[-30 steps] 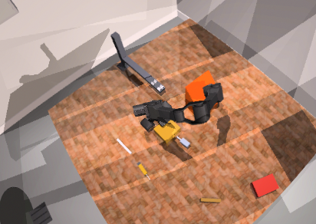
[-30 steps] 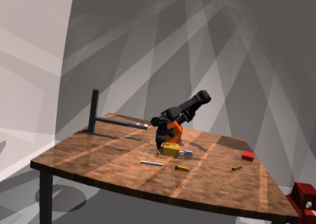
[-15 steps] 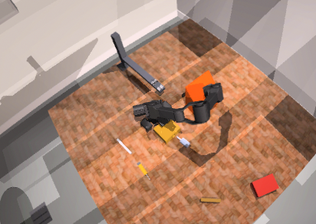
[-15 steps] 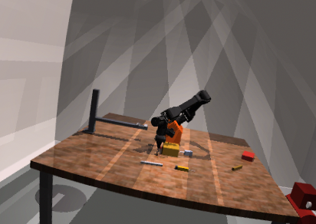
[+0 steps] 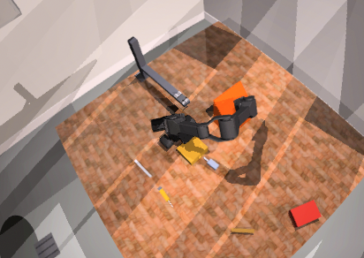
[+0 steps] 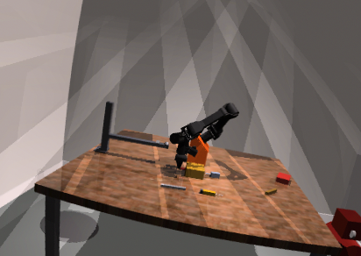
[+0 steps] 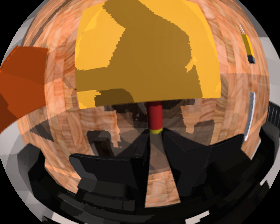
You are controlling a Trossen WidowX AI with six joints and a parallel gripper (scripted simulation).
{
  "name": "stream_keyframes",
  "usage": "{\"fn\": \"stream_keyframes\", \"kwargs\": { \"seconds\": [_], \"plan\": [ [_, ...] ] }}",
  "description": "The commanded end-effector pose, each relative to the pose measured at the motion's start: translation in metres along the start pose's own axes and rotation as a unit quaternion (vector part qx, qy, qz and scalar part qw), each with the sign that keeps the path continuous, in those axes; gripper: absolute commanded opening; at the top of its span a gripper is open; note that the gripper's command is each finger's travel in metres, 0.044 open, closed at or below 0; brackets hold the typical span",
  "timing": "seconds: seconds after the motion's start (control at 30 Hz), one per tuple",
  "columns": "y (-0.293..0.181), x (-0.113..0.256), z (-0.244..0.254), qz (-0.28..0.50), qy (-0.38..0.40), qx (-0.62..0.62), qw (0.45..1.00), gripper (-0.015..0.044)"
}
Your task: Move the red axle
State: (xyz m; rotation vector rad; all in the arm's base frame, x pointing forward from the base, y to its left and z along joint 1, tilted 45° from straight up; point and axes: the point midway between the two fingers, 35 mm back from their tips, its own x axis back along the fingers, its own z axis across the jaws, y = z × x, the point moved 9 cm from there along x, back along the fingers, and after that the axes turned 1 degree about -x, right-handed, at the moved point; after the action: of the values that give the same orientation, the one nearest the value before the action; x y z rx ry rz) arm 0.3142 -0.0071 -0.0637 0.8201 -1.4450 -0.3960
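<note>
The hand (image 5: 166, 140) (image 6: 180, 167) (image 7: 155, 132) grips the red axle (image 6: 183, 167) (image 7: 155, 116) by its end beside the yellow beam (image 5: 193, 150) (image 6: 195, 171) (image 7: 146, 55); likely stiff, the smooth rod could roll in its grasp.

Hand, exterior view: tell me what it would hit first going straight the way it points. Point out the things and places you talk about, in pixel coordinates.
Probably the wooden table top (image 5: 199, 223) (image 6: 131, 177) (image 7: 163, 192), just below the downward-pointing hand (image 5: 167, 140) (image 6: 180, 168) (image 7: 155, 132), shut on the red axle (image 6: 183, 166) (image 7: 155, 116); the remaining gap is unclear.
</note>
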Motion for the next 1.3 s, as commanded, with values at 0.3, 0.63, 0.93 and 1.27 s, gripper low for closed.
{"fn": "stream_keyframes", "kwargs": {
  "seconds": [0.3, 0.63, 0.93, 1.27],
  "plan": [
    [-0.022, 0.001, -0.002, 0.003, 0.001, 0.001, 1.0, 0.0],
    [-0.038, 0.001, -0.002, 0.003, 0.001, 0.001, 1.0, 0.0],
    [-0.053, 0.002, -0.002, 0.003, 0.001, 0.001, 1.0, 0.0],
    [-0.07, 0.003, 0.0, 0.002, 0.001, 0.001, 1.0, 0.0]
  ]
}}
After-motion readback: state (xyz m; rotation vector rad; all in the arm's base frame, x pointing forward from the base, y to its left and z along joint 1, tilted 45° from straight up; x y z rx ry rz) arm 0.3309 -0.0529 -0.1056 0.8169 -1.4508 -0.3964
